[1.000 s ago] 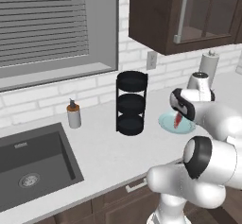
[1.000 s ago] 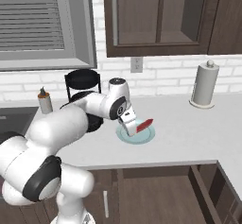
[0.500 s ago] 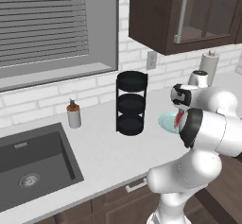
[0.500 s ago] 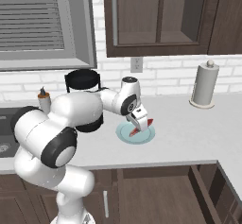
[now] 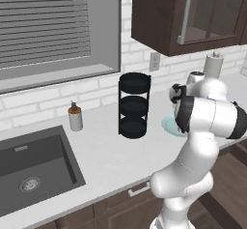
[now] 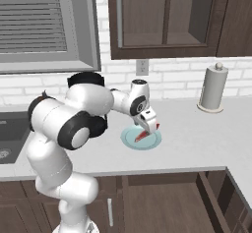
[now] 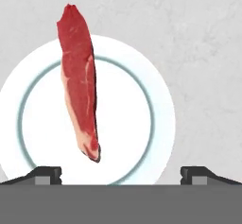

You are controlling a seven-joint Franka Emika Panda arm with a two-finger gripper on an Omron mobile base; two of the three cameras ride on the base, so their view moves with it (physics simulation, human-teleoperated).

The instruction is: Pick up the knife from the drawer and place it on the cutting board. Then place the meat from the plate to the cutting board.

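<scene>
The arm had swung further right over the counter [image 6: 197, 143], bringing the gripper [image 6: 149, 124] above the plate [image 6: 129, 139]. Its jaws stood fully apart, holding nothing; the meat [image 7: 80, 86] lay on the plate beneath, ready for grasping.

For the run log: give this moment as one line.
phase: approach to meat | claw: open, above plate, holding nothing | meat: on plate, one end past rim | plate: on counter
</scene>
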